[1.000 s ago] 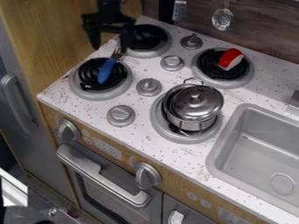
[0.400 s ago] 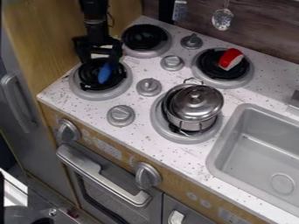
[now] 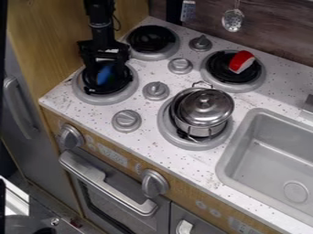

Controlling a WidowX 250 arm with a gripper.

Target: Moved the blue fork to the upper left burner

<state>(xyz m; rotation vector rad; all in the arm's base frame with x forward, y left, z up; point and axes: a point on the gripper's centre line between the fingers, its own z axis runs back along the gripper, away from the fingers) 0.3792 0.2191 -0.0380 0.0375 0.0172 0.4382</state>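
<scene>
Speckled white stovetop [image 3: 92, 113] holds a bright blue fork [image 3: 105, 75], partly hidden beneath the wide-spread end effector [image 3: 106, 82]

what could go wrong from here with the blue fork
The gripper is down at the lower left burner, right over the blue fork, so it might knock or press the fork against the burner instead of getting a clean hold. If it does lift the fork, a poor hold could let it slip before the upper left burner. The wooden side wall is close by, so the arm might bump it.
</scene>
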